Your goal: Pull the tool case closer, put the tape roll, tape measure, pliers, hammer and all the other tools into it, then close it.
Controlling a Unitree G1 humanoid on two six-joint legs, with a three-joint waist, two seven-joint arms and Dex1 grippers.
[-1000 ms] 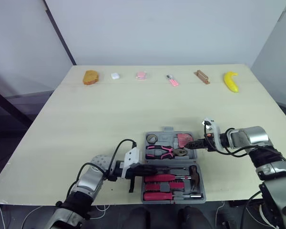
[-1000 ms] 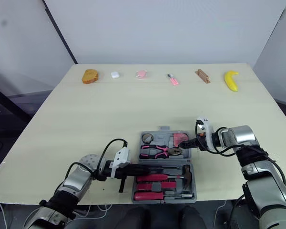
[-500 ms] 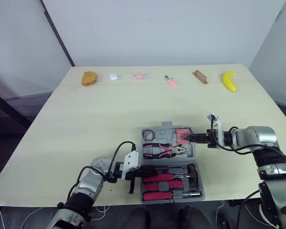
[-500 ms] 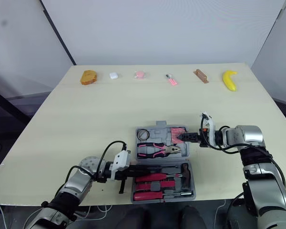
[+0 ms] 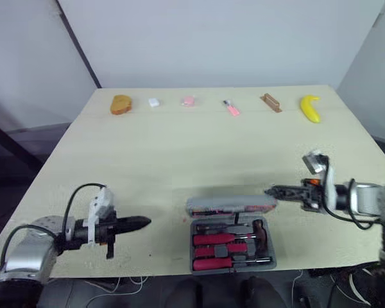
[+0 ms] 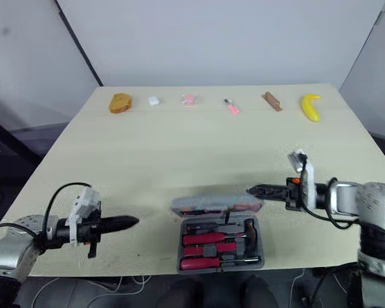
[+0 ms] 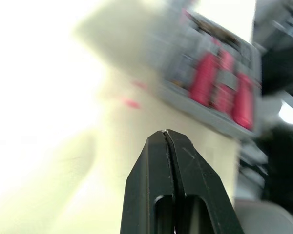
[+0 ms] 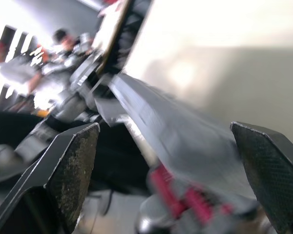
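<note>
Tool case: your tool case [image 5: 231, 253] sits at the near edge of the worktop [image 5: 179, 154], between the two arms.
Lid: the lid [image 5: 230, 206] stands partway up over the back of the case and is seen almost edge-on, so the case is not shut (whatever the lid half carries is hidden from you).
Tray contents: three red-handled tools [image 5: 212, 239] lie in rows, one behind another. The hammer [image 5: 261, 234] lies crosswise at their right end.
Left jaws: clenched on nothing. The two black fingers [image 7: 166, 195] are pressed flat together and point toward the case. They are over bare worktop, well to the left of the case and apart from it.
Right jaws: spread wide and holding nothing that you can see. In the wrist view the lid's grey edge runs across the gap between the fingers [image 8: 73, 165]. From the head view the tips sit just beside the lid's right end, and you cannot tell whether they touch it.
Far edge: a row of small things lies well apart from the case. They are an orange-brown lump [image 5: 120, 104], a white piece [image 5: 154, 102], a pink piece [image 5: 188, 101], a small pink-and-white item [image 5: 230, 108], a brown block [image 5: 271, 102] and a banana [image 5: 310, 108].
</note>
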